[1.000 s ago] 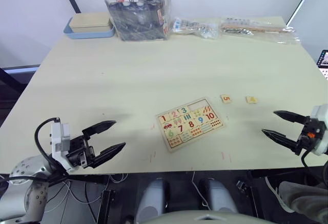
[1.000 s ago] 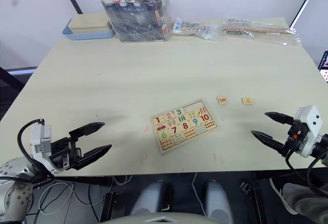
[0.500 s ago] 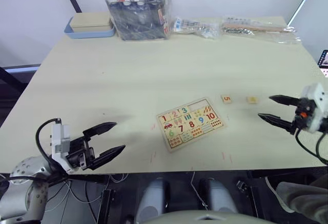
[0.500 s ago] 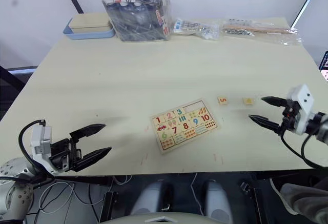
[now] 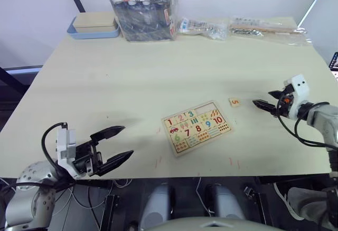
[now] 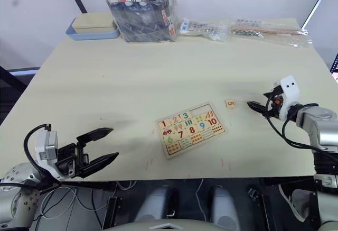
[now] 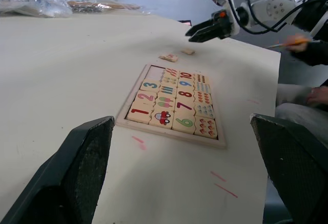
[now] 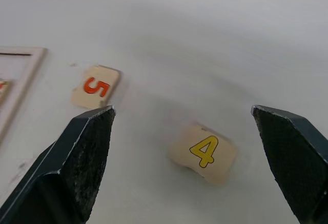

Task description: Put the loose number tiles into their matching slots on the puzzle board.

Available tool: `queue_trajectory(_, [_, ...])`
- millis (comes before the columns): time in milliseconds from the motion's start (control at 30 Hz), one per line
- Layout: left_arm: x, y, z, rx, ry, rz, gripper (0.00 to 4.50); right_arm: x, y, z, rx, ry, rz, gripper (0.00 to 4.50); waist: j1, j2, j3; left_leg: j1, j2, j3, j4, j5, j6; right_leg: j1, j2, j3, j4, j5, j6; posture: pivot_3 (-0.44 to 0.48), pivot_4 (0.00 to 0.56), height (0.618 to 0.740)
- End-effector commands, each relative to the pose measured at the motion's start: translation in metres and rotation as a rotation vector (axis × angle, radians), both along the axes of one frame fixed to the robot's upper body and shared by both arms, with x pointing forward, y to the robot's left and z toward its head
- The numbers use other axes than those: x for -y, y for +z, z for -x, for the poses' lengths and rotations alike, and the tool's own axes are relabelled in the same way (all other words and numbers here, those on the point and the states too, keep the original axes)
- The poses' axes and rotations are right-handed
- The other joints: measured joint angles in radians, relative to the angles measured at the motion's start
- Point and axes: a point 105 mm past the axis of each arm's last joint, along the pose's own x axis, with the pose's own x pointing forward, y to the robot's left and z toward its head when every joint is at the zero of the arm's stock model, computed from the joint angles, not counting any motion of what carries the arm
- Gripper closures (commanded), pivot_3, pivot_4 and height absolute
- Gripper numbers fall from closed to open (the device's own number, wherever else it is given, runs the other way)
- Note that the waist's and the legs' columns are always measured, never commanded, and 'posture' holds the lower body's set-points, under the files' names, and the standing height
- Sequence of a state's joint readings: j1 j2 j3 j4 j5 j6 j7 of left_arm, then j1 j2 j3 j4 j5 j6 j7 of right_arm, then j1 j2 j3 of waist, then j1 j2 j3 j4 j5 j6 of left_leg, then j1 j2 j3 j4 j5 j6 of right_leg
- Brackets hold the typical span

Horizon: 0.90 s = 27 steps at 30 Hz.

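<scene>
Lying flat near the middle of the worktop (image 5: 132, 77), the puzzle board (image 5: 196, 126) has tiles 1, 2 and 3 seated in its top row, with empty slots (image 5: 203, 108) beside the 3. Two loose tiles rest just right of it: the 5 tile (image 8: 96, 86) and the 4 tile (image 8: 204, 153). The right end effector (image 5: 263, 100) hovers over the 4 tile with fingers spread, while the left end effector (image 5: 118, 144) hangs near the front edge, likewise spread and empty.
</scene>
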<state>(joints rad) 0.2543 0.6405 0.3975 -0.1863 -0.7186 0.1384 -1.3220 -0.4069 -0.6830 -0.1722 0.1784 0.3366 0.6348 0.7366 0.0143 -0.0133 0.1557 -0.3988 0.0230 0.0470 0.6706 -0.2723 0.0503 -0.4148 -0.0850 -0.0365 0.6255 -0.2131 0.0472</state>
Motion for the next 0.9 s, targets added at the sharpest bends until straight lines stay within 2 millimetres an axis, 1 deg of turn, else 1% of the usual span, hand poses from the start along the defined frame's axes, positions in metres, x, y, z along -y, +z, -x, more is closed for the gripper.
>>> queue_trajectory(33, [0.002,0.009,0.0,0.054,-0.01,0.0,0.0,0.002,0.01,-0.001,0.053,-0.077,0.009,0.04,-0.001,0.0,0.0,0.0,0.0,0.0,0.0,0.0,0.0,0.0,0.0,0.0,0.0,0.0,0.0,0.0,0.15,0.74])
queue_trajectory(200, [0.001,0.015,-0.002,0.077,-0.035,0.025,0.0,-0.001,0.002,0.004,0.081,-0.219,-0.005,0.04,-0.001,0.0,0.0,0.0,0.0,0.0,0.0,0.0,0.0,0.0,0.0,0.0,0.001,0.0,0.0,0.0,0.15,0.74])
queue_trajectory(233, [0.001,0.016,-0.003,0.077,-0.045,0.028,0.0,-0.004,0.0,0.005,0.085,-0.24,-0.014,0.04,-0.001,0.0,0.0,0.0,0.0,0.0,0.0,0.0,0.0,0.0,0.001,0.0,0.001,0.0,0.0,0.0,0.15,0.74])
queue_trajectory(400, [-0.001,0.019,-0.004,0.079,-0.08,0.031,0.0,-0.004,-0.005,0.007,0.097,-0.341,-0.032,0.04,-0.004,0.0,0.0,0.0,0.0,0.001,0.0,0.0,0.0,0.0,0.001,0.001,0.001,0.0,0.0,0.0,0.15,0.74])
queue_trajectory(567, [0.0,0.026,-0.009,0.091,-0.094,0.035,0.0,-0.009,-0.013,0.01,0.096,-0.382,-0.05,0.04,-0.003,0.0,0.0,0.001,0.0,-0.001,0.0,0.0,0.0,0.0,0.003,0.001,0.001,0.0,0.0,0.0,0.15,0.74])
queue_trajectory(867, [0.004,0.029,-0.011,0.098,-0.092,0.046,0.0,-0.013,-0.022,0.011,0.088,-0.396,-0.057,0.04,-0.006,0.0,0.0,0.001,0.0,0.0,0.0,0.0,0.0,0.0,0.004,0.003,0.001,0.0,0.0,0.0,0.15,0.74])
queue_trajectory(900, [0.005,0.03,-0.011,0.101,-0.091,0.051,0.0,-0.013,-0.023,0.01,0.088,-0.397,-0.058,0.53,-0.006,0.0,0.0,0.001,0.0,0.0,0.0,0.0,0.0,0.0,0.004,0.003,0.001,0.0,0.0,0.0,0.15,0.74])
